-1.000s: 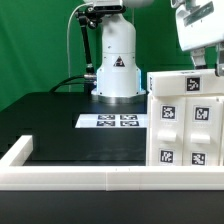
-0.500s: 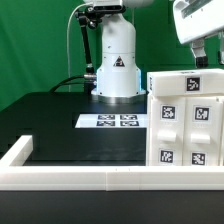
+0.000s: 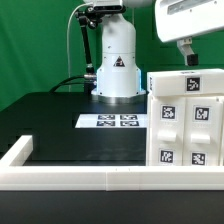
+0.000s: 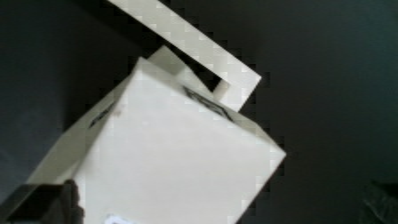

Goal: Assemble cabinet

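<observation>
The white cabinet (image 3: 185, 125) stands upright on the black table at the exterior view's right, its front covered with several black-and-white tags. My gripper (image 3: 189, 50) hangs above the cabinet's top, clear of it, open and holding nothing. In the wrist view the cabinet's white top (image 4: 178, 140) fills the middle, seen from above. One dark fingertip (image 4: 39, 205) shows at the edge of the picture; the other finger shows dimly at the right edge.
The marker board (image 3: 118, 121) lies flat on the table in front of the robot base (image 3: 116, 65). A low white rim (image 3: 90, 178) frames the table's near edge and left corner. A white bar (image 4: 187, 40) runs beyond the cabinet in the wrist view.
My gripper has turned above the cabinet's top, staying at about the same height. The cabinet has not moved.
</observation>
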